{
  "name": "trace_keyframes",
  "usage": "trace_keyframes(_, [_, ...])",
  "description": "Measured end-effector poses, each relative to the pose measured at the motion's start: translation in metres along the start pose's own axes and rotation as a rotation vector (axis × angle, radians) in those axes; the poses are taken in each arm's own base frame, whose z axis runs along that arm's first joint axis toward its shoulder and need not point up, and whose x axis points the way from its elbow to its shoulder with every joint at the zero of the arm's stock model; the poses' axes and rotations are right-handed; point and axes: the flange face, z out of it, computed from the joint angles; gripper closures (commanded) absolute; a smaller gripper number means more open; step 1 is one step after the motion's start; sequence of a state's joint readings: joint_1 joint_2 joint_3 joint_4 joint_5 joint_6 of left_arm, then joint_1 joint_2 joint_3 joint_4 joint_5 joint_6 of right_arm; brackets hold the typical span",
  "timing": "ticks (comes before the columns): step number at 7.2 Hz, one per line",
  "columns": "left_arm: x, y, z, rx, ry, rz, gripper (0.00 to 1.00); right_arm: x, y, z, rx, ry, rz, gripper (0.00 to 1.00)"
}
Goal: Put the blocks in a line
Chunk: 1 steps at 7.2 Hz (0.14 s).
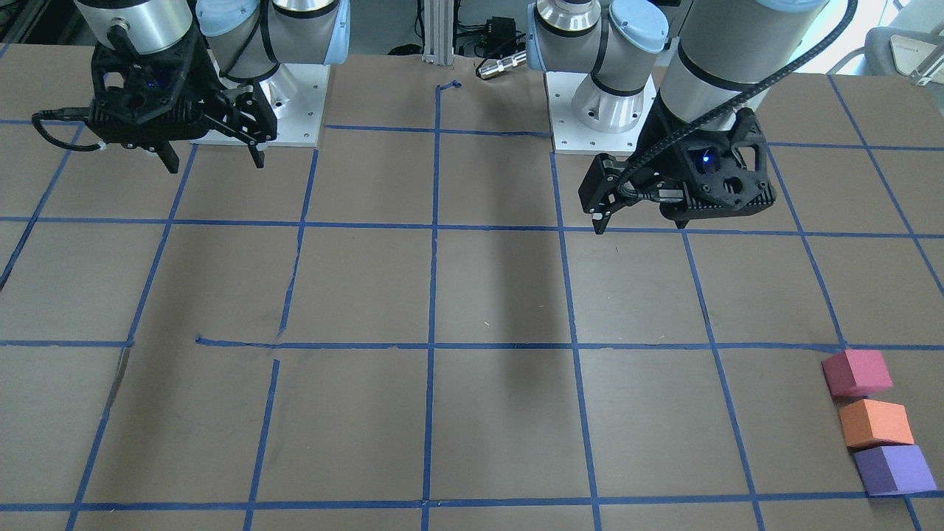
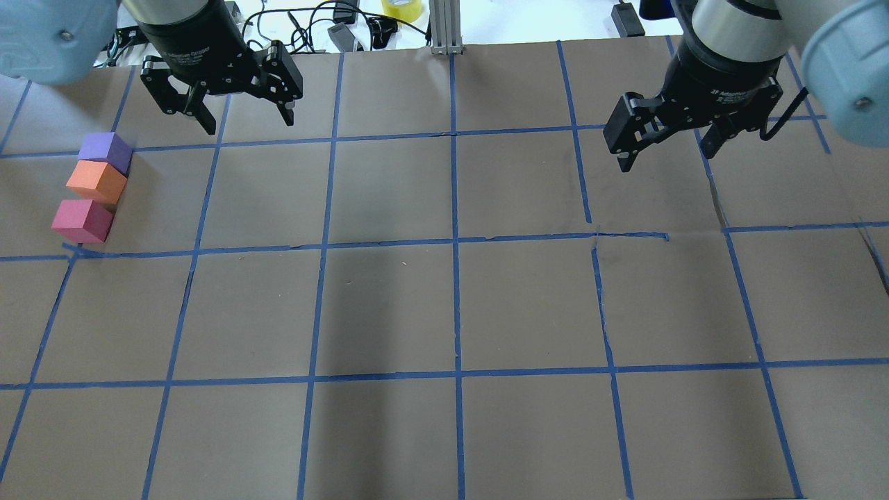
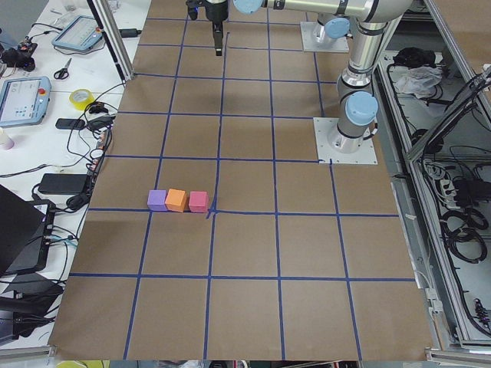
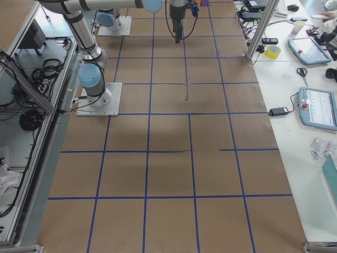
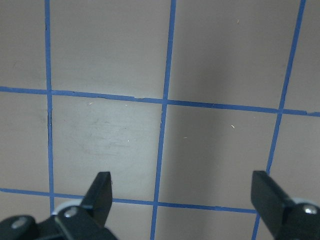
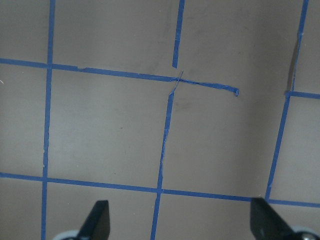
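Observation:
Three small cubes stand in a short row, side by side, at the table's far left end: a purple block (image 2: 105, 151), an orange block (image 2: 96, 180) and a pinkish-red block (image 2: 82, 220). They also show in the front view as pinkish-red (image 1: 855, 372), orange (image 1: 875, 423) and purple (image 1: 894, 470), and in the left side view the orange block (image 3: 176, 200) sits in the middle. My left gripper (image 2: 248, 121) hangs open and empty above the table, to the right of the blocks; its wrist view (image 5: 182, 195) shows only bare table. My right gripper (image 2: 667, 156) hangs open and empty over the right half (image 6: 180, 220).
The brown table (image 2: 444, 305) is marked with a blue tape grid. Both arm bases (image 1: 612, 110) stand at the robot's edge. Cables, a tape roll (image 2: 401, 7) and tablets lie beyond the table's far edge.

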<state>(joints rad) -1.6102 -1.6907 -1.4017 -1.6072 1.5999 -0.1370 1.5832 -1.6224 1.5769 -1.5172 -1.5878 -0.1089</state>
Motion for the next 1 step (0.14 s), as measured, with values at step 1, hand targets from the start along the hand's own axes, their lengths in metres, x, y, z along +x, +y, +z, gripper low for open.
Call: trace_keyframes(1, [-0.0007, 0.0008, 0.0006, 0.0, -0.009, 0.0, 0.0, 0.0001, 0.0007, 0.0, -0.003, 0.001, 0.0, 0.0])
